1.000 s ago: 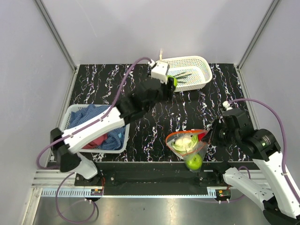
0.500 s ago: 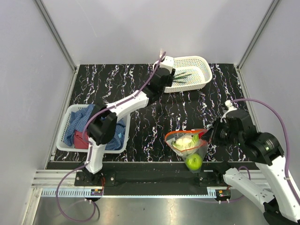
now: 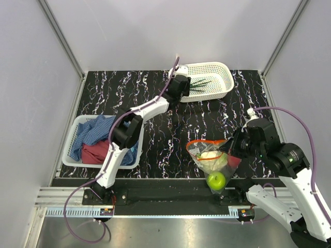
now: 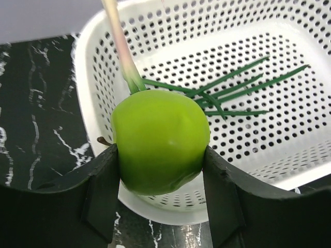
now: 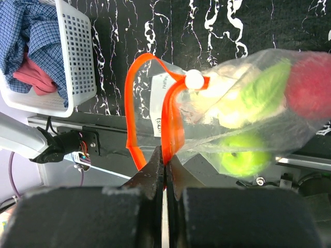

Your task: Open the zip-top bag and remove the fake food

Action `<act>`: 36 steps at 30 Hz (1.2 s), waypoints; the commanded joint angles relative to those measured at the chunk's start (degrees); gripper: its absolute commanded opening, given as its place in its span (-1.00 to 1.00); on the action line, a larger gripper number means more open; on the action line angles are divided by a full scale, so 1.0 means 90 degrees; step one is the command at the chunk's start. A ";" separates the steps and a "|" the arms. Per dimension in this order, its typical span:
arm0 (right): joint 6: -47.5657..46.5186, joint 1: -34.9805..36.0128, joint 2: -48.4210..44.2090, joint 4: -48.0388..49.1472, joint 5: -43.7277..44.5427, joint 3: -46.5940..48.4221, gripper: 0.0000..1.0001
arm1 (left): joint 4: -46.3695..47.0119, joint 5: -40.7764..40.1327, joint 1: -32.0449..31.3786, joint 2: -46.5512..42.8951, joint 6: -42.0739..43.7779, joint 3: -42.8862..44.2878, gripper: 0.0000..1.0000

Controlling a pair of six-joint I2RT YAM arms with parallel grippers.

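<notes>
My left gripper (image 4: 160,161) is shut on a lime-green round fruit (image 4: 160,139) and holds it over the near rim of the white basket (image 4: 93,119) at the back of the table. A long-stalked green onion (image 4: 227,88) lies in that basket. In the top view this gripper (image 3: 178,89) sits at the basket's left end. My right gripper (image 5: 165,161) is shut on the orange-red zip strip (image 5: 170,119) of the zip-top bag (image 3: 212,157), whose mouth gapes open. Inside are a pale cabbage-like piece (image 3: 209,155), a green fruit (image 3: 216,180) and a red piece (image 5: 310,82).
A second white basket (image 3: 75,126) at the left front holds a blue cloth (image 3: 95,129) and a red cloth (image 3: 98,152). The bag's lower end hangs over the table's front edge (image 3: 170,179). Grey walls close in three sides.
The left arm has stretched out flat toward the back basket with the green fruit. The right gripper has held the bag in about the same place.
</notes>
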 commanded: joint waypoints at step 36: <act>-0.0529 0.0044 -0.0086 0.0466 -0.0152 -0.0474 -1.00 | -0.2211 0.2897 -0.2761 -0.5464 -0.3159 -0.3181 0.30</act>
